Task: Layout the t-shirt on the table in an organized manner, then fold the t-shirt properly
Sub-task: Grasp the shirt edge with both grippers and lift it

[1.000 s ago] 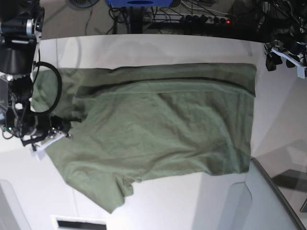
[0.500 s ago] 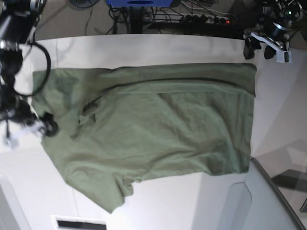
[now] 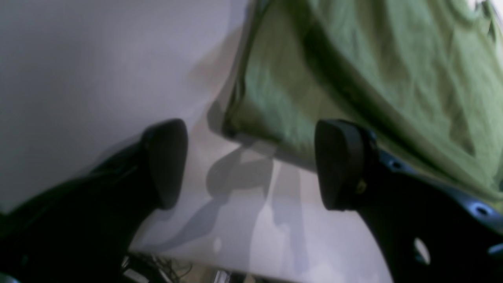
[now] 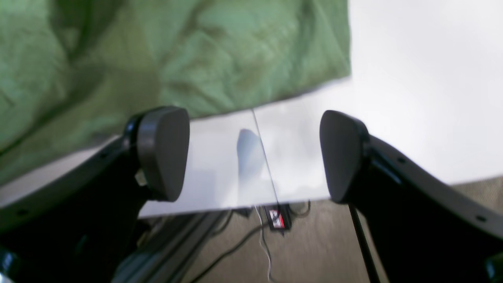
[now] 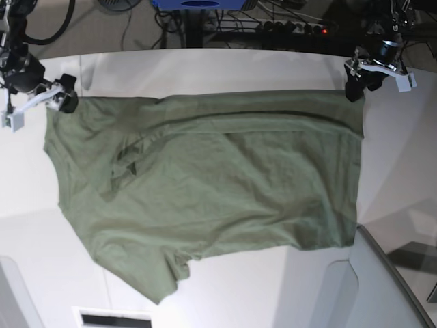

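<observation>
While both pincers gape empty, t-shirt (image 5: 218, 184) spread on table (image 5: 205, 68)

Robotics lab or test bench. Large white table (image 5: 225, 68) as work surface, robot arm fittings at both far corners. Beyond table's far edge: power strip (image 5: 293, 27) with lit red switch, tangled black cables (image 5: 171, 20), blue equipment housing (image 5: 198, 4). Bare brownish floor (image 4: 314, 251) under table edge, loose cords trailing.
</observation>
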You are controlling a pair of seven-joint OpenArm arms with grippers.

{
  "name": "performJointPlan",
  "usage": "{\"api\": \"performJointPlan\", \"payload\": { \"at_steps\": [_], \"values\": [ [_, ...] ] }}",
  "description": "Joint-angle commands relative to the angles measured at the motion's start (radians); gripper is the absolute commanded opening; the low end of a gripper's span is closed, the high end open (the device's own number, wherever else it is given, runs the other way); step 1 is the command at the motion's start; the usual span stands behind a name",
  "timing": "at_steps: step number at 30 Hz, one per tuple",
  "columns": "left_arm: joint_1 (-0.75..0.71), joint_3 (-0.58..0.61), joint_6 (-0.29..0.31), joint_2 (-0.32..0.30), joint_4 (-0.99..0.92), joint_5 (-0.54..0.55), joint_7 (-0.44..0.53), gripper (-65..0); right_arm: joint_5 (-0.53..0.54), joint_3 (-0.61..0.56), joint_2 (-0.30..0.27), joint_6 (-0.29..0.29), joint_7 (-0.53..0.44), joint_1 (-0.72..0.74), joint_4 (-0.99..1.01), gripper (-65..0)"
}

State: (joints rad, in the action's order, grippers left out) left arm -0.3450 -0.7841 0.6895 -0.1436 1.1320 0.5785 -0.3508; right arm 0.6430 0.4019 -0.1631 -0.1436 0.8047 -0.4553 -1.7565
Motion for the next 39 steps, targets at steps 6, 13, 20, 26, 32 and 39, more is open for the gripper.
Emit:
{"api": "performJointPlan", "payload": {
  "at_steps": [6, 13, 20, 26, 32, 39],
  "values": [
    [0.044, 0.004, 0.009, -0.006, -0.033, 0.008, 0.009, -17.1, 0.010, 0.013, 0.013, -0.006, -0.014, -0.020, -0.012, -18.0],
    [0.074, 0.005, 0.009, 0.008, -0.065, 0.008, 0.009, -17.3, 0.011, 0.157, 0.165, -0.034, -0.009, -0.001, 0.051, -17.4],
    [0.079, 0.005, 0.009, 0.008, -0.065, 0.008, 0.009, -44.6, 0.151, 0.403, 0.190, -0.233, 0.126, 0.083, 0.212, -17.3],
    [0.079, 0.005, 0.009, 0.000, -0.063, 0.008, 0.008, -65.0, 0.182, 0.523, 0.099, -0.248, 0.201, 0.212, 0.478, -10.7],
    [0.074, 0.001, 0.009, -0.006, -0.054, 0.008, 0.008, -65.0, 0.180, 0.516, 0.067, -0.279, 0.173, 0.281, 0.594, -10.7],
    [0.051, 0.004, 0.009, -0.017, -0.013, 0.008, 0.002, -65.0, 0.179, 0.477, 0.075, -0.279, 0.172, 0.295, 0.596, -10.8]
  ]
}}
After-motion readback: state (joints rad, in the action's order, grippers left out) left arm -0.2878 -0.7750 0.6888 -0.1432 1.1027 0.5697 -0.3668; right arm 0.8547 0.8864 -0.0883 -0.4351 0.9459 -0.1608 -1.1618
